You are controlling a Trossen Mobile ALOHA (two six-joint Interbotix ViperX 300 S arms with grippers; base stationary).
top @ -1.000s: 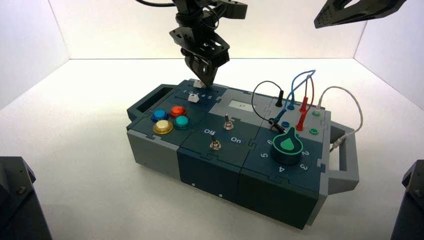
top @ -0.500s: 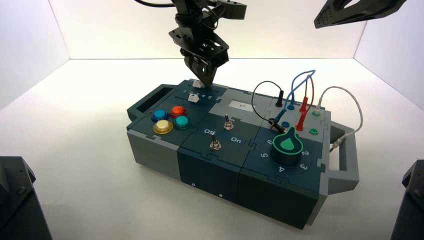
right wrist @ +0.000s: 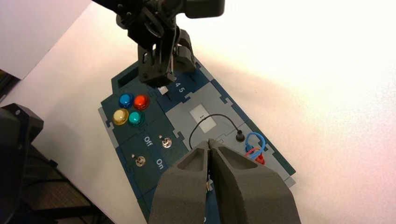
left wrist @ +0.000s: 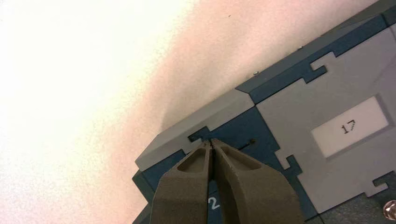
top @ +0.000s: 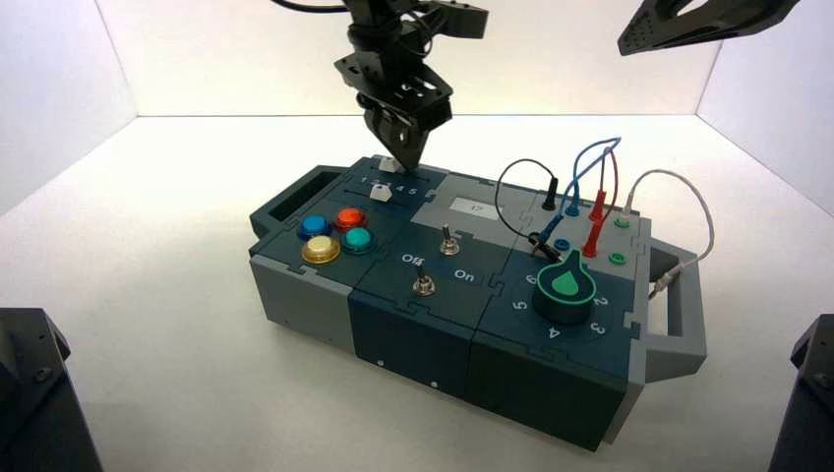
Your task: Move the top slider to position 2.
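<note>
Left claw (top: 405, 157) hangs over the far left corner of the box (top: 413, 334), tips pressed together, clenched on nothing. In the left wrist view the two fingers (left wrist: 187, 186) meet tip to tip above the box's far edge, a printed digit 2 (left wrist: 213, 203) showing just under them.

The top slider (top: 389, 165) sits just left of the claw tips, right beside them; contact cannot be told from here. The second white slider (top: 381, 194) lies just nearer than the claw, past the row of small digits (top: 396, 186).

Down-left of the claw, well apart: four round buttons, blue (top: 314, 225), red (top: 350, 217), yellow (top: 321, 249) and teal (top: 357, 239). Below-right of the claw: two silver toggle switches (top: 448, 241) between Off and On lettering. Right of the claw: a grey panel with a small white display (left wrist: 350, 126) reading 17.

Farther right: green knob (top: 565, 286), plugged wires in black, blue, red and white (top: 580, 187).

Right claw (right wrist: 210, 145) hangs high above the box's right part, fingers closed together, empty.

Box rests on a white surface (top: 148, 256).
</note>
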